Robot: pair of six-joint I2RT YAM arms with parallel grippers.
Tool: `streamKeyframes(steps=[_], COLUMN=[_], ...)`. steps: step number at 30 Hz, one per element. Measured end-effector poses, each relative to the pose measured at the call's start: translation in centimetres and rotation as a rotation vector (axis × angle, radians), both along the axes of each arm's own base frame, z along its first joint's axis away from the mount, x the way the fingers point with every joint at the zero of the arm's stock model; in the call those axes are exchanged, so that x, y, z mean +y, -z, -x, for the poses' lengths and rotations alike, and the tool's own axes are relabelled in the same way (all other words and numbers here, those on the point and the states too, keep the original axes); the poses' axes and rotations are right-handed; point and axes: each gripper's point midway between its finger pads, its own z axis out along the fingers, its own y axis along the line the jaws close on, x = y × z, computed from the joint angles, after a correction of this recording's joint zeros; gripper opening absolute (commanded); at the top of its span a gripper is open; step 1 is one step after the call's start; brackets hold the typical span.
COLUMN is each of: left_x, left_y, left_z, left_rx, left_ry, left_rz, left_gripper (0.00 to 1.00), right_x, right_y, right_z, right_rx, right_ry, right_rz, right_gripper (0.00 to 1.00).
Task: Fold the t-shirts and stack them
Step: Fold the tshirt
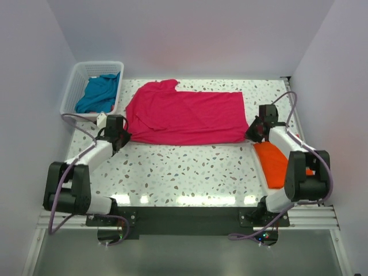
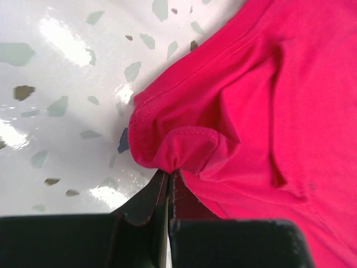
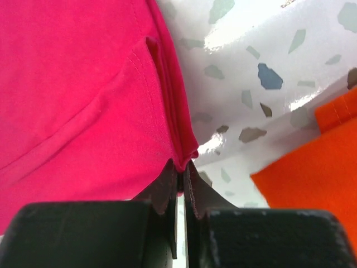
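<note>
The crimson-pink t-shirt (image 1: 187, 118) lies spread across the far middle of the table, folded lengthwise. My left gripper (image 1: 122, 137) is shut on its near left corner, and the pinched hem (image 2: 178, 151) bunches at the fingertips. My right gripper (image 1: 251, 133) is shut on its near right corner, with the cloth edge (image 3: 187, 153) clamped between the fingers. The bright orange t-shirt (image 1: 275, 163) lies folded at the right edge, just near the right gripper, and shows in the right wrist view (image 3: 318, 162). The teal-blue t-shirt (image 1: 99, 92) lies crumpled in the basket.
The white lattice basket (image 1: 73, 89) stands at the far left corner, just beyond my left gripper. The speckled table (image 1: 184, 172) stretches in front of the pink shirt. White walls close in on the left, back and right.
</note>
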Motion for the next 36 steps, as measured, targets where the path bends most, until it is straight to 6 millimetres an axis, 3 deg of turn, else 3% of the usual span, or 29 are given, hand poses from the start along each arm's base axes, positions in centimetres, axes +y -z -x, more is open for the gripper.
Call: streamKeyframes(steps=[6,13,14,16,17,18,20,23,27,31,36], left_x=[0.8,1.3,1.3,1.3,1.3,1.3,1.3,1.0,0.7,-0.5,-1.6], left_y=[-4.3,-2.2,-1.8,-1.3,-1.3,-1.3,-1.8,-2.7,-3.6,-4.5,-4.5], left_z=[2.9,9.5,10.4,11.9,12.5,13.0,13.5,13.5,12.7,10.8,10.0], left_rx=[-0.085,-0.036,-0.027,-0.017,-0.018,-0.020,-0.037,-0.076,-0.079,-0.100,-0.107], left_ry=[-0.024,-0.038,-0.039,-0.042,-0.043,-0.039,-0.047,-0.037,0.007,0.089,0.161], left_rz=[-0.007,0.010,0.014,0.024,0.030,0.031,0.044,0.061,0.048,0.058,0.074], left_gripper=[0.00,0.00,0.04,0.14,0.33,0.43,0.56,0.58,0.53,0.45,0.40], right_x=[0.2,0.6,0.7,0.9,1.0,1.2,1.3,1.3,2.2,7.5,17.6], right_y=[-3.3,-1.9,-1.8,-1.9,-2.0,-2.4,-3.0,-3.8,-5.5,-7.7,-8.9], right_z=[3.0,9.8,10.8,12.5,13.1,13.6,14.1,14.2,13.2,11.2,8.8], right_rx=[-0.082,-0.039,-0.035,-0.039,-0.047,-0.059,-0.086,-0.112,-0.133,-0.199,-0.264], right_ry=[-0.025,-0.056,-0.062,-0.068,-0.068,-0.066,-0.071,-0.089,-0.165,-0.371,-0.656], right_rz=[0.001,-0.021,-0.027,-0.037,-0.042,-0.054,-0.062,-0.055,-0.005,0.061,0.147], right_gripper=[0.00,0.00,0.00,0.12,0.32,0.43,0.56,0.61,0.58,0.55,0.50])
